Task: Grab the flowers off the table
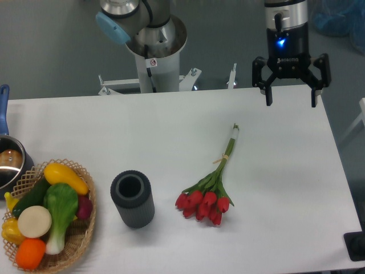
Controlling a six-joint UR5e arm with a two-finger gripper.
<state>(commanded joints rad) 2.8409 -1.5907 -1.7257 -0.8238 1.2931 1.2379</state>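
The flowers (206,197) lie flat on the white table (171,131), right of centre. The red tulip heads point toward the front edge and the thin green stems, tied with tan string, run up and to the right. My gripper (291,103) hangs over the far right part of the table, well behind and to the right of the stem ends. Its two black fingers are spread apart and hold nothing.
A dark grey ribbed cylinder cup (132,199) stands left of the flowers. A wicker basket (82,234) with fake vegetables and fruit sits at the front left corner. A pot with a blue handle (8,162) is at the left edge. The arm's base column (155,63) stands behind the table.
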